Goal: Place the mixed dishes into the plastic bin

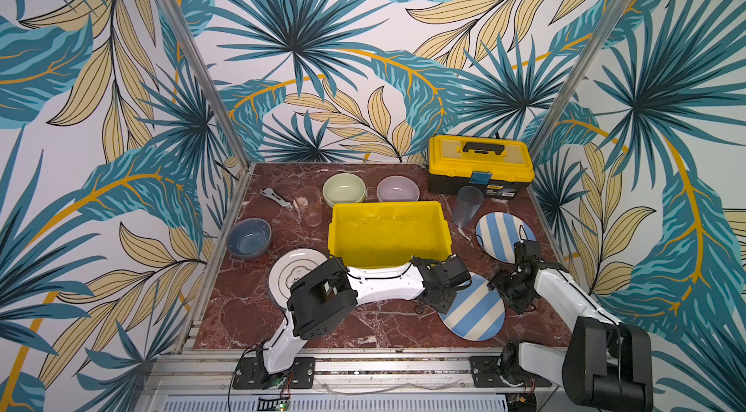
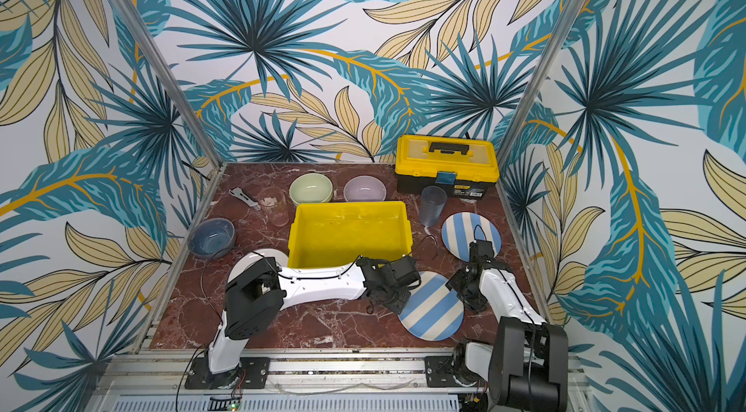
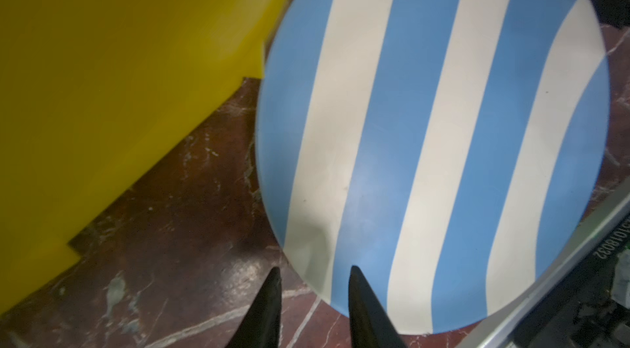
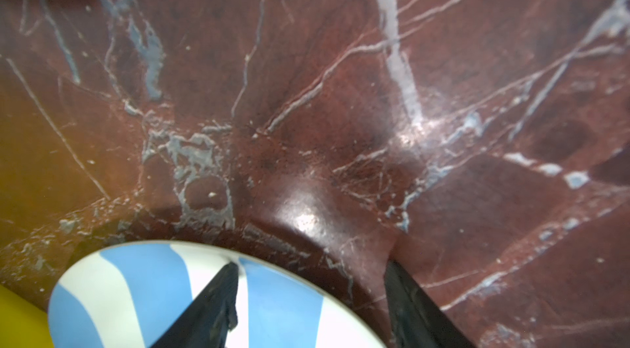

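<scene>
The yellow plastic bin [image 1: 387, 236] sits empty mid-table. A blue-and-cream striped plate [image 1: 478, 313] lies just in front of its right corner. My left gripper [image 3: 315, 269] reaches across to the plate's left rim, jaws apart. One finger is over the plate [image 3: 426, 124] and the other over the table. My right gripper [image 4: 312, 263] stands open at the plate's far right rim [image 4: 153, 295], straddling it the same way. Neither holds it. A second striped plate [image 1: 502, 234] lies behind the right arm.
A white plate [image 1: 294, 273] lies partly under the left arm, a blue-grey bowl [image 1: 248, 237] at the left. Behind the bin are green [image 1: 344, 188] and lilac [image 1: 397, 189] bowls, two tumblers [image 1: 309, 206] [image 1: 467, 206], a metal tool [image 1: 276, 198] and a yellow toolbox [image 1: 480, 164].
</scene>
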